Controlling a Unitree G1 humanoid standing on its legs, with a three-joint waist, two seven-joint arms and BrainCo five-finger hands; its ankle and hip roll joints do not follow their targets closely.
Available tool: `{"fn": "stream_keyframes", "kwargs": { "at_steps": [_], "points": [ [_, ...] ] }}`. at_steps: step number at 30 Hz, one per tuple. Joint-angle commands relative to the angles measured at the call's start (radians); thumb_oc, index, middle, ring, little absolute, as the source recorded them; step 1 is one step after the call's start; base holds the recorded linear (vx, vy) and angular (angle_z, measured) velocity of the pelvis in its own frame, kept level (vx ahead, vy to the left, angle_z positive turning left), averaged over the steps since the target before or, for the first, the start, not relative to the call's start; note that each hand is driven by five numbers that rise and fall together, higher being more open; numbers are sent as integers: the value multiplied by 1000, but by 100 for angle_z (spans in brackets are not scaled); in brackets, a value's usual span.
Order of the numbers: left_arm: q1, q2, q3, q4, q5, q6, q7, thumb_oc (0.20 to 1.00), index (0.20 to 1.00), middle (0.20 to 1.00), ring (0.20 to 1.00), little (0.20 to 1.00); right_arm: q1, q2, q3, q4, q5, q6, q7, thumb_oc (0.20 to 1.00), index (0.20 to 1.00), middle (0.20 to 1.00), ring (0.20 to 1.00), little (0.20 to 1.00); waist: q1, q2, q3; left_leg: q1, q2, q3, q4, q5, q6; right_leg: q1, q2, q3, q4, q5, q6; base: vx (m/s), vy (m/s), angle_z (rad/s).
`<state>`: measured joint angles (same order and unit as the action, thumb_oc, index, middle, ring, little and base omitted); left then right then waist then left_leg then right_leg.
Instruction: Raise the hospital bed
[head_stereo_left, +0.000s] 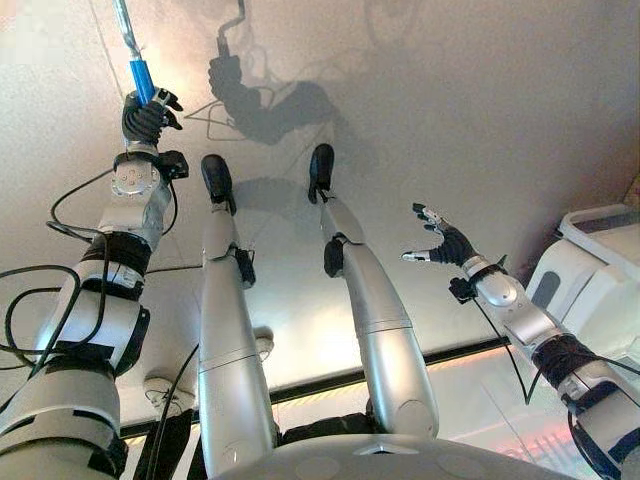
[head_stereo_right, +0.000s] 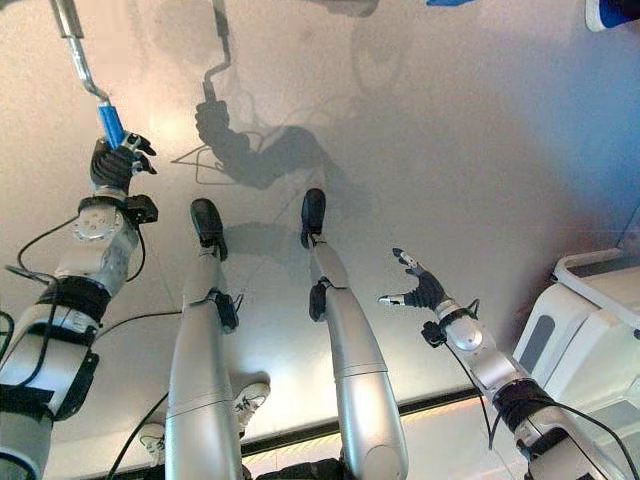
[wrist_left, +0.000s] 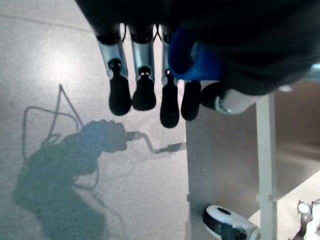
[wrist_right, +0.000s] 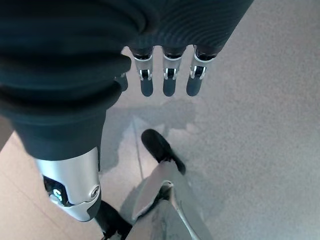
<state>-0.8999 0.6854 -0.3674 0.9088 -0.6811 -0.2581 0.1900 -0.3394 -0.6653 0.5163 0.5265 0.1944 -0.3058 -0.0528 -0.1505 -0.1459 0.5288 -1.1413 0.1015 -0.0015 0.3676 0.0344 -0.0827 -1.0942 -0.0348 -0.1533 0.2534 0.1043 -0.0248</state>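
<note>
a pale grey speckled floor (head_stereo_left: 450, 110) runs under everything, lit bright near the middle and crossed low down by a dark strip with a warm glowing edge. at the far right edge of the eye views stands part of the hospital bed (head_stereo_left: 592, 275), a white moulded end panel with a grey inset and rounded corners, well apart from both arms.

up at the left of the scene a bent silver crank rod (head_stereo_right: 78, 50) comes down from the top edge and ends in a blue handle (head_stereo_left: 141, 78). the left robot hand (head_stereo_left: 146, 118) is clamped on that blue handle, its dark-tipped fingers (wrist_left: 144, 92) curled round it; in the left wrist view the blue grip (wrist_left: 192, 62) sits tucked between the fingers and the dark ribbed cover. the same view shows a white upright post (wrist_left: 265, 160) beside a grey panel, and a small white and black caster (wrist_left: 227, 226) on the floor near its foot.

the right robot hand (head_stereo_left: 447, 243) hangs in the air above the floor on the right side, between the robot's legs and the bed, touching nothing. its fingers are spread and loosely straight, thumb held apart, and in the right wrist view the fingertips (wrist_right: 169, 82) point out over bare floor with nothing between them.
</note>
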Motion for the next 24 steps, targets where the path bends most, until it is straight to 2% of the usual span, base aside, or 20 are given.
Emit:
{"fn": "stream_keyframes", "kwargs": {
  "at_steps": [1,7,14,15,16,19,24],
  "points": [
    [70,-29,-37,8,53,32,-1,200,200,200,200,200,29,-27,28,-27,39,-1,5,1000,1000,1000,1000,1000,18,-48,-9,12,-56,53,70,-109,82,-14,7,44,37,-9,113,0,0,0],
    [37,-35,-89,-24,80,26,-8,200,200,200,200,200,12,-19,44,-5,45,1,7,1000,1000,1000,1000,1000,14,-47,-9,8,-56,61,77,-113,83,-20,10,47,36,-3,113,0,0,0],
    [14,-31,-177,-199,102,-10,-17,200,200,200,200,200,4,-12,55,8,38,1,7,1000,1000,1000,1000,1000,12,-36,-10,14,-58,65,80,-114,84,-17,11,53,40,2,112,0,0,0],
    [20,-11,-204,-302,99,-27,-24,200,200,200,200,200,11,-13,53,11,34,0,7,1000,1000,1000,1000,1000,14,-28,-10,21,-59,67,75,-112,84,-11,9,52,37,1,111,0,0,0],
    [21,-11,-204,-304,99,-27,-23,200,200,200,200,200,12,-12,53,11,34,0,7,1000,1000,1000,1000,1000,14,-29,-10,21,-59,67,75,-112,84,-11,9,53,37,1,111,0,0,0],
    [79,58,-226,-520,47,-54,-51,200,200,200,200,200,43,-19,35,12,21,0,10,1000,1000,1000,1000,1000,25,-7,-10,40,-66,70,47,-102,81,4,1,52,24,4,114,0,0,0],
    [221,204,-174,-794,-20,-81,-106,200,200,200,200,200,86,-8,1,32,0,0,14,1000,1000,1000,1000,1000,46,17,-10,64,-73,72,15,-88,78,27,-8,47,8,6,116,-8,-20,0]
  ]
}}
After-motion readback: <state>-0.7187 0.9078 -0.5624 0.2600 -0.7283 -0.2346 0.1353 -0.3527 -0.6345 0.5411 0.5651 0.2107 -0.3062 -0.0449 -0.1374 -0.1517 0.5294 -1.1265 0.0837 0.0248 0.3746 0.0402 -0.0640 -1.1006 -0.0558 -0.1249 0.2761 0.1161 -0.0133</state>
